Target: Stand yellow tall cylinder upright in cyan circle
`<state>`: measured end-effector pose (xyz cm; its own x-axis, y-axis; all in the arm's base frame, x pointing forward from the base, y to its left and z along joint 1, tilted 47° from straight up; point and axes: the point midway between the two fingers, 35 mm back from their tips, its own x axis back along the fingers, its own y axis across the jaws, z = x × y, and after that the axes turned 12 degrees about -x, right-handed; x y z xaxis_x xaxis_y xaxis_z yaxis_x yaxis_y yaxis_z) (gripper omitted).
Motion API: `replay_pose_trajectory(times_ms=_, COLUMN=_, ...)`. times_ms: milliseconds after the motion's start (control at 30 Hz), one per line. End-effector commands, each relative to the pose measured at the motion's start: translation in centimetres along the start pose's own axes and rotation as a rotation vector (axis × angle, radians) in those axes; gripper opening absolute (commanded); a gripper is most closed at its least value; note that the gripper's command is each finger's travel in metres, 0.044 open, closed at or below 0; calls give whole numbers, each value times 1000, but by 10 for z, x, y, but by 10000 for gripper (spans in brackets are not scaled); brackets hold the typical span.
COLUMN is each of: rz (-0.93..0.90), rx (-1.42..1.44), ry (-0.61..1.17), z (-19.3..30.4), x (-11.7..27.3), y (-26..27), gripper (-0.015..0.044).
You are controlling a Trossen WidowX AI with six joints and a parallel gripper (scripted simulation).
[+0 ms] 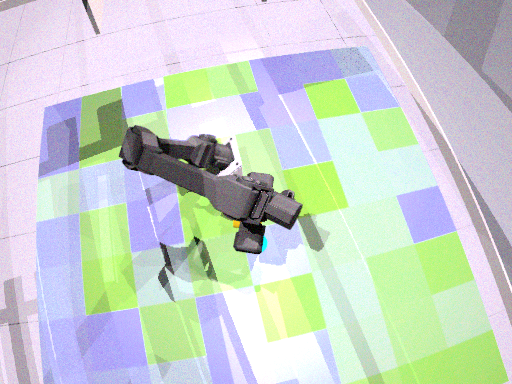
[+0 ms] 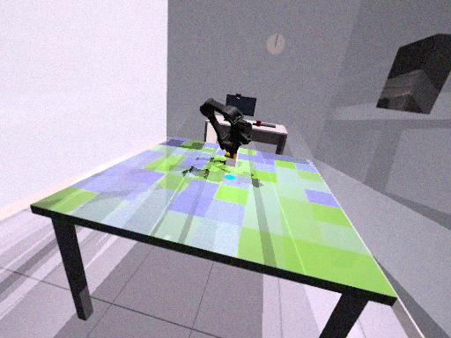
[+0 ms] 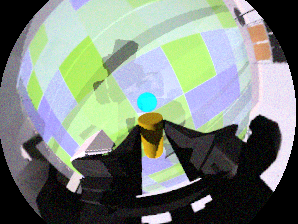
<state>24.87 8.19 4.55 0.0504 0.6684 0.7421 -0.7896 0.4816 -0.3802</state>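
The cylinder (image 3: 152, 135) was pinched in the gripper (image 3: 152, 144) and held above the table (image 2: 282, 229), off its surface. In the wrist view its far end lay just short of the circle (image 3: 147, 102).

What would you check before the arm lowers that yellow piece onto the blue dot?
1. Tool shut on the yellow cylinder: ok.
2. Cylinder off the table: ok.
3. Cylinder upright: cannot tell; it points roughly toward the tabletop in the wrist view.
4. Cylinder in line with the cyan circle: cannot tell; close in the wrist view.
5. Circle uncovered: ok.
6. Cylinder set down in the circle: not ok.
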Motion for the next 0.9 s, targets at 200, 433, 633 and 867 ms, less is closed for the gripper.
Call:
replay_pose_trajectory(times_ms=200, rz=-79, rx=1, ry=-34, z=5, x=-7, y=3, gripper=105)
replay_pose_trajectory(times_ms=433, rz=-124, rx=0, ry=-61, z=6, x=-11, y=5, gripper=105)
replay_pose_trajectory(times_ms=633, rz=-162, rx=0, ry=-86, z=8, x=-13, y=6, gripper=105)
replay_pose_trajectory(times_ms=867, rz=-203, rx=-1, ry=-117, z=9, x=-16, y=7, gripper=105)
